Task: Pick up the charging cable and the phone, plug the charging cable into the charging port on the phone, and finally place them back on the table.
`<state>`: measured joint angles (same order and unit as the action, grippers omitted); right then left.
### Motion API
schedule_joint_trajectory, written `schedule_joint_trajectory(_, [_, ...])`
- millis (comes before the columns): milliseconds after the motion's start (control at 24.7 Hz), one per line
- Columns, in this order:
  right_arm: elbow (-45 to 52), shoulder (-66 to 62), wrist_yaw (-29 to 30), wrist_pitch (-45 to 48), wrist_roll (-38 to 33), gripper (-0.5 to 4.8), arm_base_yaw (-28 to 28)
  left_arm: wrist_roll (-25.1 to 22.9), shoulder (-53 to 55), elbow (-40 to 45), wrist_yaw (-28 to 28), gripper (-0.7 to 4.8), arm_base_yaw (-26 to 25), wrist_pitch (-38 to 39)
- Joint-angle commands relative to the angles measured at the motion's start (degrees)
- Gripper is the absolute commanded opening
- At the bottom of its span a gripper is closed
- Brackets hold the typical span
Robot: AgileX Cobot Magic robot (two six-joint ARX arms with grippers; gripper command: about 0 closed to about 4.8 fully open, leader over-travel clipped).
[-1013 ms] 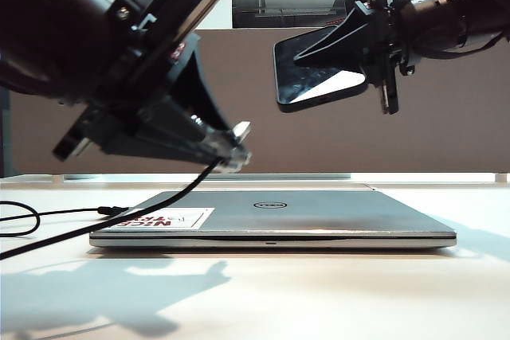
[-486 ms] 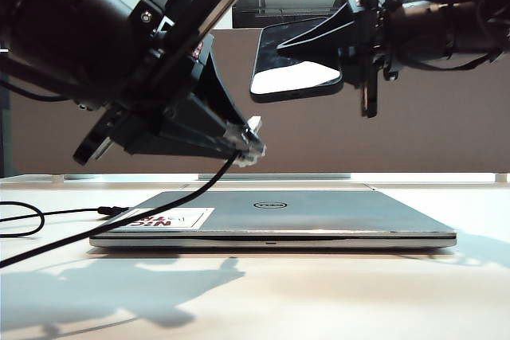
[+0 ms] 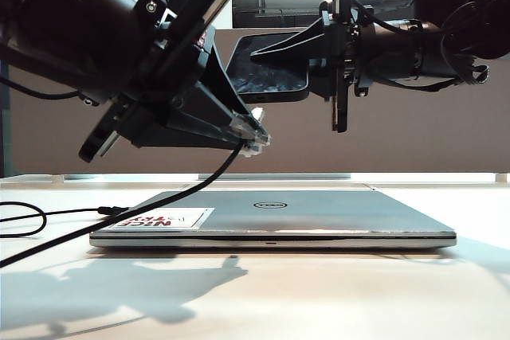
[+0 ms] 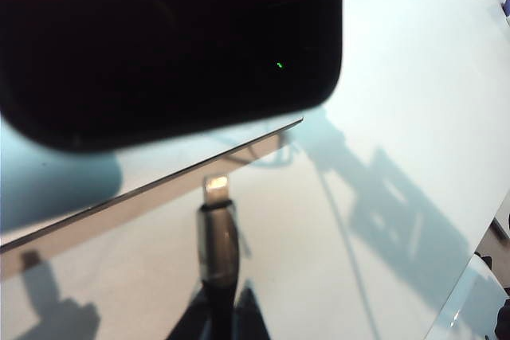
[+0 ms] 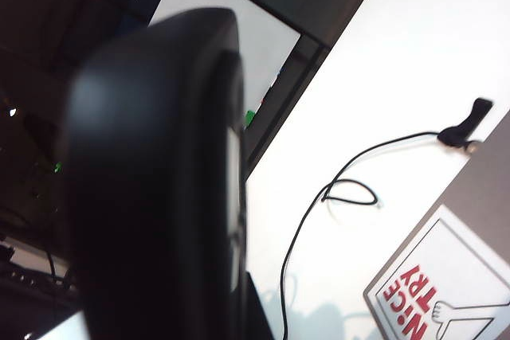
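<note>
My left gripper (image 3: 253,136) is shut on the plug end of the charging cable (image 3: 209,179), held above the laptop. In the left wrist view its silvery connector tip (image 4: 216,188) points at the near edge of the phone (image 4: 159,37), with a small gap between them. The black cord hangs down left to the table (image 3: 335,300). My right gripper (image 3: 267,55) is shut on the glossy black phone (image 3: 267,79), holding it in the air just right of and above the connector. The right wrist view sees the phone (image 5: 159,181) edge-on and blurred.
A closed silver Dell laptop (image 3: 319,216) with a red-lettered sticker (image 3: 163,219) lies under both grippers. A second thin black cord with a black plug (image 5: 470,121) loops on the table left of the laptop. A grey-brown divider panel (image 3: 430,141) stands behind.
The right gripper has carried the phone left and turned it, bringing it close over the left gripper. The left gripper has risen a little with the cable.
</note>
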<state>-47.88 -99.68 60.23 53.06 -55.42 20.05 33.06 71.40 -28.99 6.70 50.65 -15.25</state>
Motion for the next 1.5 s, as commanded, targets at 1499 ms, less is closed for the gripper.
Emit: schedule_joint_trajectory(1499, [0.7,0.2,0.1,-4.9,3.0,-0.02,-0.3,3.0,3.8,-0.1,0.2,-0.06,0.1,-8.7])
